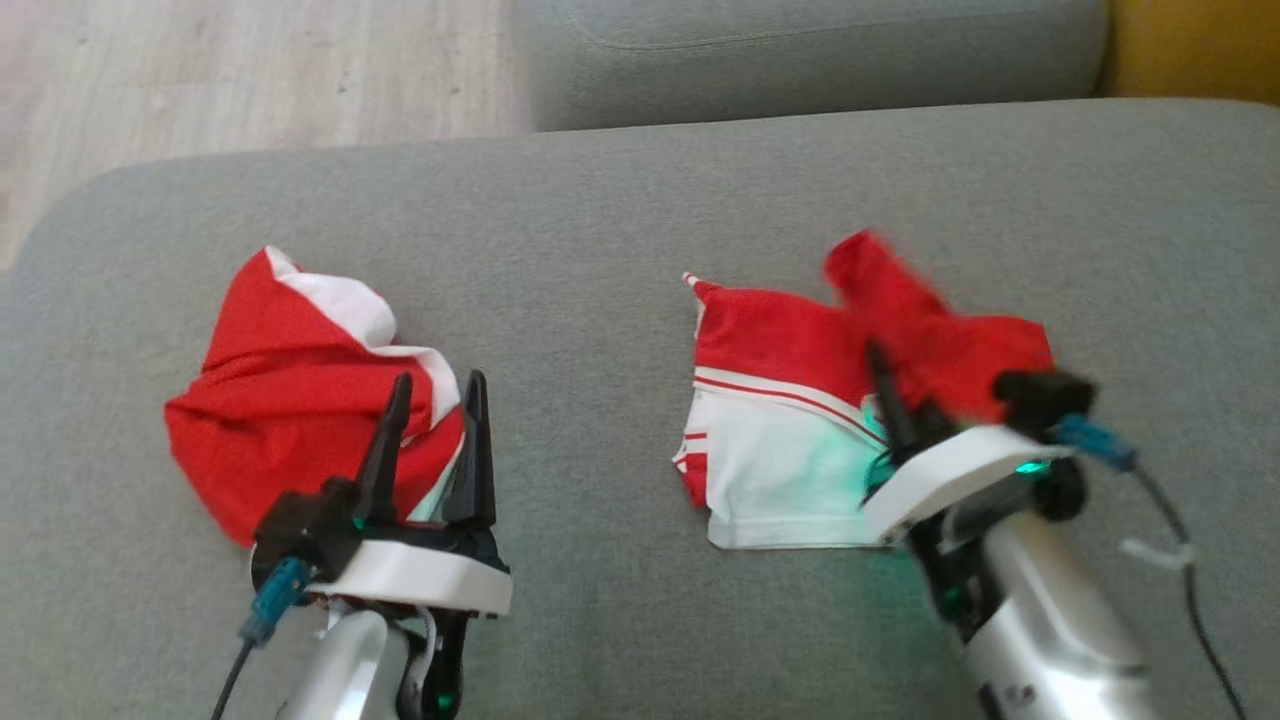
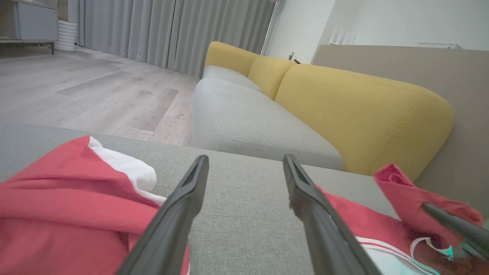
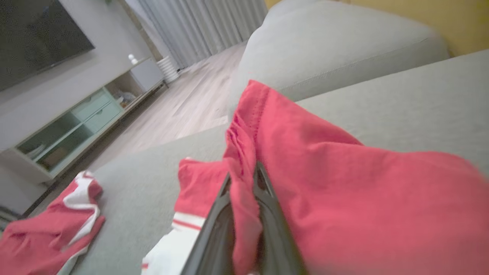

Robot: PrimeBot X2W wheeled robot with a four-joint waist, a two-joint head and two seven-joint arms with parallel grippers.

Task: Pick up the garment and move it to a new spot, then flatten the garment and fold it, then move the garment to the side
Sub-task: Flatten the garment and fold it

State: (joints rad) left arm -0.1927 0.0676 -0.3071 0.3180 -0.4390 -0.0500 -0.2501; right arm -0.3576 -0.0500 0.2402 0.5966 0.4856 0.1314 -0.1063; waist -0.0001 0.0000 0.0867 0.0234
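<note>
Two red and white garments lie on the grey cushion (image 1: pixel 620 200). The right garment (image 1: pixel 790 400) is partly spread, white part toward me; my right gripper (image 1: pixel 880 360) is shut on a lifted red fold of it, and the red cloth (image 3: pixel 344 183) is pinched between the fingers (image 3: pixel 267 206). The left garment (image 1: pixel 290 390) is a crumpled heap (image 2: pixel 57 198). My left gripper (image 1: pixel 437 395) stands open at this heap's right edge, with bare cushion between its fingers (image 2: pixel 187 191). The right garment (image 2: pixel 366 225) also appears at the lower right of the left wrist view.
Beyond the cushion's far edge stands a second grey seat (image 1: pixel 800 50) with yellow backrests (image 2: pixel 363 110). Wood floor (image 1: pixel 200 70) lies to the far left. A TV cabinet (image 3: pixel 76 122) and curtains (image 2: pixel 172 30) stand farther off. Bare cushion separates the two garments.
</note>
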